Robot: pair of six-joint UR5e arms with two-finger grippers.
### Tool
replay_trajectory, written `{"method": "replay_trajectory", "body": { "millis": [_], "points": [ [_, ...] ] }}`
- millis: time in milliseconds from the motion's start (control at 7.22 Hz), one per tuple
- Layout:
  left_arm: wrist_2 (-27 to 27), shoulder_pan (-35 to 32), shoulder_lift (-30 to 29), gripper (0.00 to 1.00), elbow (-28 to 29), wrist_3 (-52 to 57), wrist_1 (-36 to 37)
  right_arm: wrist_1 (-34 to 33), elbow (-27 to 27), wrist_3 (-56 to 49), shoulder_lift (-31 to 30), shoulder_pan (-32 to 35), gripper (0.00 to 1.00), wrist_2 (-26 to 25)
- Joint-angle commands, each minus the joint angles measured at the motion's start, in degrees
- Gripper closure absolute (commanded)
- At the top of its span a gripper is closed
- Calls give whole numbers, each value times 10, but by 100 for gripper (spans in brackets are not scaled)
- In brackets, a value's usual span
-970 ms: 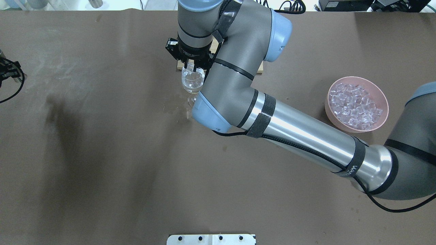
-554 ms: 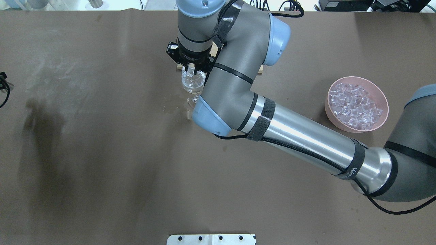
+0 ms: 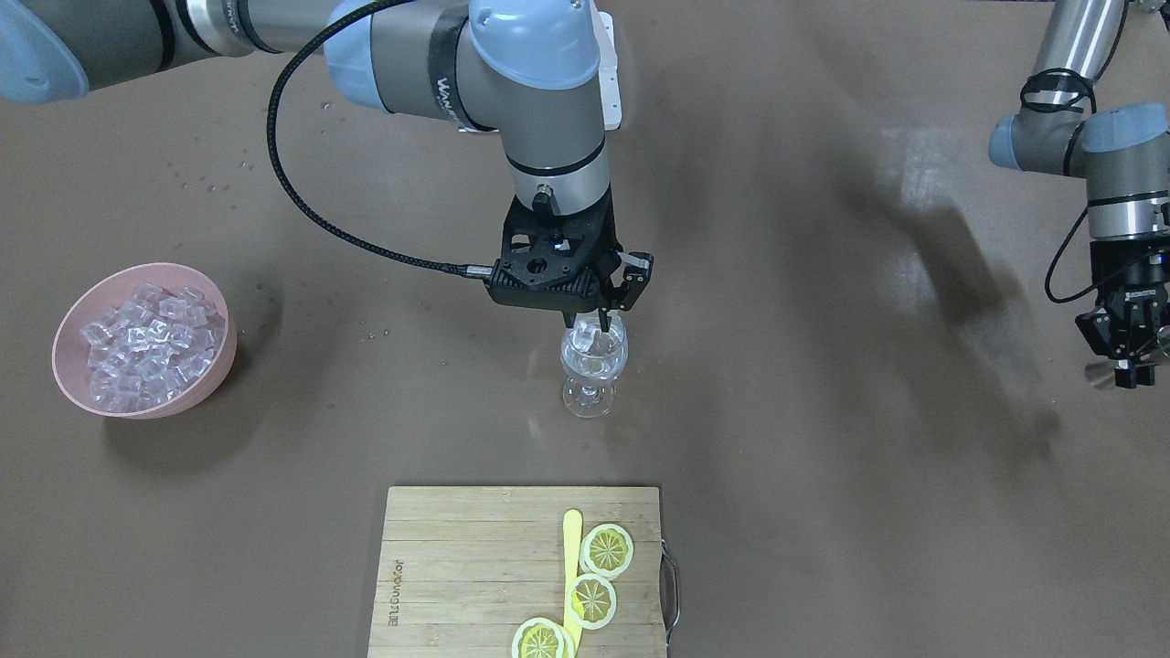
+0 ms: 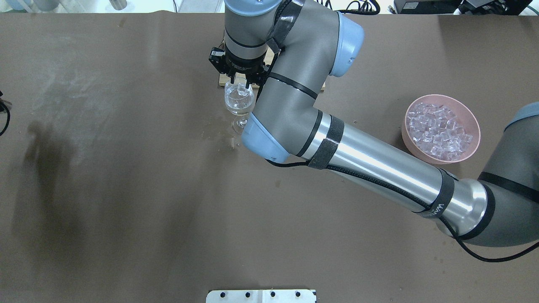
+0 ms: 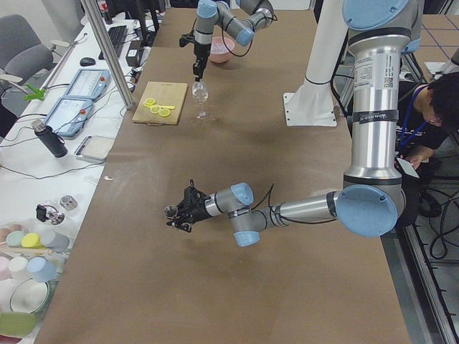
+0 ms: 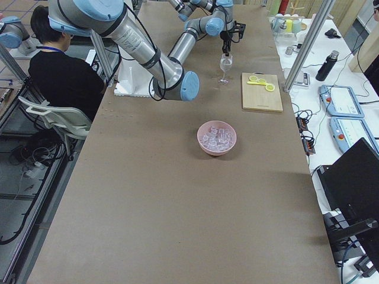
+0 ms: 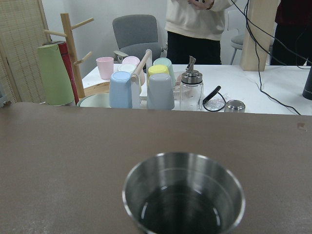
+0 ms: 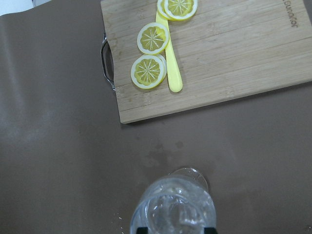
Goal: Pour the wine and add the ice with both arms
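Note:
A clear wine glass (image 3: 594, 370) stands mid-table on the brown cover; it also shows in the overhead view (image 4: 239, 104) and the right wrist view (image 8: 175, 210). Clear ice cubes (image 3: 585, 345) lie in its bowl. My right gripper (image 3: 591, 322) hangs just over the rim, fingers apart and empty. More ice (image 3: 146, 343) fills a pink bowl (image 3: 222, 315). My left gripper (image 3: 1126, 370) is far off at the table's left end, shut on a steel cup (image 7: 183, 195) that holds dark liquid.
A wooden cutting board (image 3: 457, 567) with lemon slices (image 3: 608, 548) and a yellow knife (image 3: 571, 539) lies beyond the glass. A damp patch (image 4: 219, 134) marks the cover by the glass foot. Cups and a bottle (image 7: 190, 90) stand on a white side table.
The left arm has drawn back left, almost out of the overhead view. The right gripper has opened slightly above the glass, and an ice cube now shows in the bowl.

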Motion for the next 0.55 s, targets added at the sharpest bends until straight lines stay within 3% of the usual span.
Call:
{"method": "replay_trajectory", "body": {
  "millis": [0,277,416],
  "points": [
    [4,23,2,91,7,-7,-1,-1,1,-6,0,9,0,3],
    [4,30,3,91,13,-7,-1,-1,17,-53,-26,50,0,46],
    [2,40,2,91,16,-7,-1,-1,55,-98,-76,78,0,63]
  ]
}}
